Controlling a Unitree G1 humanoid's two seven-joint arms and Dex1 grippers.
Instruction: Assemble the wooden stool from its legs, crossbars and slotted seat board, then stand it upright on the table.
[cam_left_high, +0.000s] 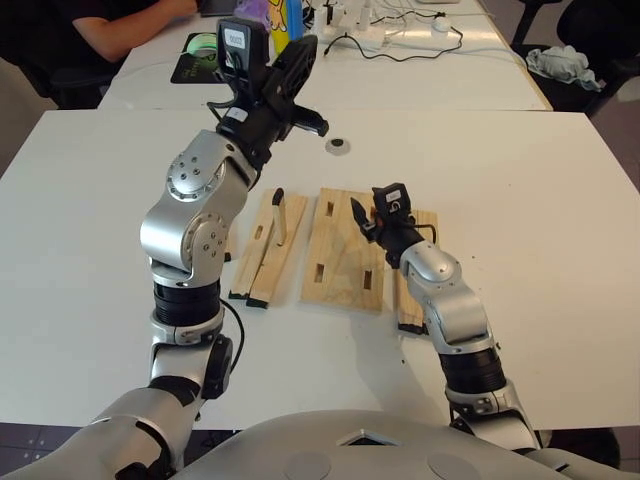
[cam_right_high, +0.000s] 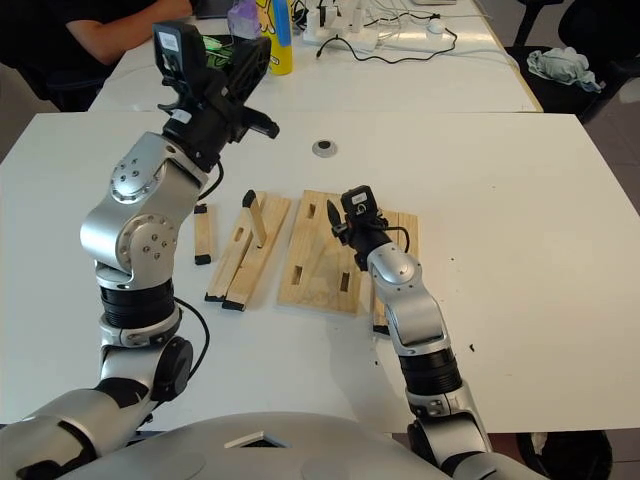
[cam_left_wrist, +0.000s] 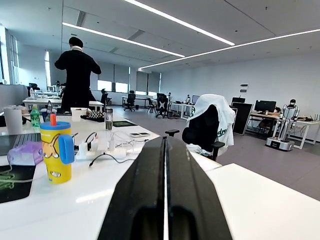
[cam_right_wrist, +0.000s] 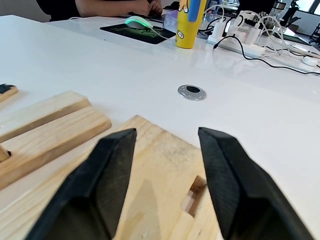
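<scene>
Left eye view: the seat board (cam_left_high: 343, 255) lies flat on the white surface (cam_left_high: 540, 220), with legs (cam_left_high: 268, 250) lying just left of it. The right claw (cam_left_high: 362, 218) hovers over the board's far part. The left claw (cam_left_high: 306, 48) is raised beyond the board, to its left.

Left wrist view: the left claw is pressed together.

Right wrist view: the right claw is spread apart just above the board.

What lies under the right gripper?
The slotted seat board lies flat below the open right gripper. Wooden pieces beside it are partly covered by the right arm; their number is unclear.
</scene>
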